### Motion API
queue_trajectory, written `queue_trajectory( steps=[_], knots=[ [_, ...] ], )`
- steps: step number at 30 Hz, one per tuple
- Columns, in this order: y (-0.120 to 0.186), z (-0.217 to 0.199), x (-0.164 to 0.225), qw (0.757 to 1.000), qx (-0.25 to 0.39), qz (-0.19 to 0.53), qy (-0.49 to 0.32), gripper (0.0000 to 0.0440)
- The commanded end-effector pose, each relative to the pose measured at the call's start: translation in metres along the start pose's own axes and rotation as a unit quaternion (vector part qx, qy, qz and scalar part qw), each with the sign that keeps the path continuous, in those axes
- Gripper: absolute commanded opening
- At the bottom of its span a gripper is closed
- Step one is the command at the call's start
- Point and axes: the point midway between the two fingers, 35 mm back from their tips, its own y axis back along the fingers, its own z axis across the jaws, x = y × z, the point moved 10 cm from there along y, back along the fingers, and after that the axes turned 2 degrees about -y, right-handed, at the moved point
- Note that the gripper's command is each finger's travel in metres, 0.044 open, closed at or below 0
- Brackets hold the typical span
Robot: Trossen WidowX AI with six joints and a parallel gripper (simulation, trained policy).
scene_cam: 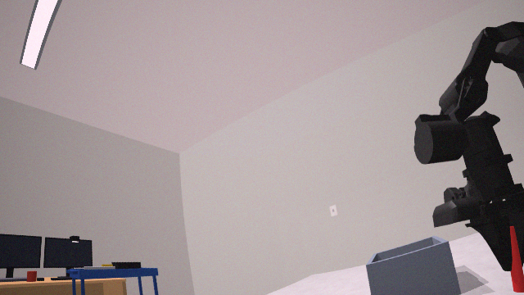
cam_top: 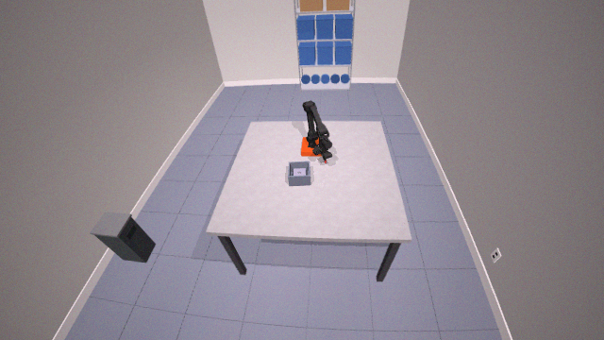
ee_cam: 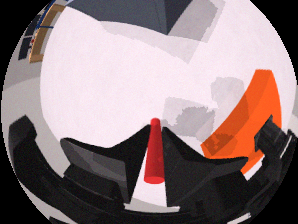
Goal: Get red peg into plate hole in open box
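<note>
The red peg [cam_top: 326, 161] [scene_cam: 516, 266] [ee_cam: 154, 160] is between the fingers of my gripper [cam_top: 327, 159] [ee_cam: 156, 129], which is shut on it. In the exterior view the peg looks close to upright, slightly tilted, at the right edge. Whether its lower end touches the table cannot be told. The grey-blue open box [cam_top: 299, 181] [scene_cam: 413, 272] [ee_cam: 132, 15] stands apart from the gripper, to its left in the top view. The pale plate [cam_top: 299, 171] shows at the bottom of the box, with a small dark mark in its middle. The wrist view shows only the box's outer wall.
The orange base block [cam_top: 307, 147] [ee_cam: 260, 100] lies under the arm, behind the gripper in the top view. The box and the arm stand on the pale table [cam_top: 330, 212]. A dark grey bin [cam_top: 125, 238] stands on the floor at the left.
</note>
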Motion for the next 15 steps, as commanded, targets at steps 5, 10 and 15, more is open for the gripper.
queue_trajectory(
  steps=[5, 10, 15],
  knots=[
    [0.033, 0.017, -0.010, 0.999, -0.034, -0.030, 0.026, 0.0000],
    [0.054, 0.027, -0.021, 0.997, -0.048, -0.051, 0.032, 0.0000],
    [0.067, 0.036, -0.038, 0.995, -0.058, -0.071, 0.026, 0.0000]
  ],
)
